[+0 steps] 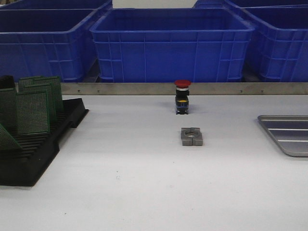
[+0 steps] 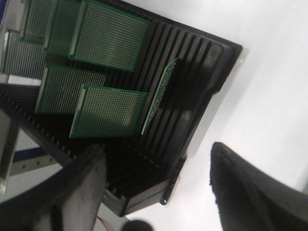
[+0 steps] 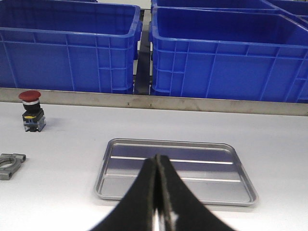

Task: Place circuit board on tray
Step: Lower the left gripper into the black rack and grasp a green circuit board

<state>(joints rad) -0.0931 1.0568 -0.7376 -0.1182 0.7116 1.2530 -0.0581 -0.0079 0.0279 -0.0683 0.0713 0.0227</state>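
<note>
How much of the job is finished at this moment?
Nothing is done yet: the flat silver-grey metal tray is empty. The green perforated circuit boards stand in the black slotted plastic rack. The left tool is open above the rack, holding nothing; the right tool is shut. Picking, carrying and placing remain.

A slotted rack (image 1: 43,144) holding circuit boards (image 1: 32,113) sits left, the tray (image 1: 288,134) right; between them, a push button (image 1: 182,96) stands behind a metal clamp block (image 1: 191,136); 3 crates (image 1: 171,43) line the far side.
</note>
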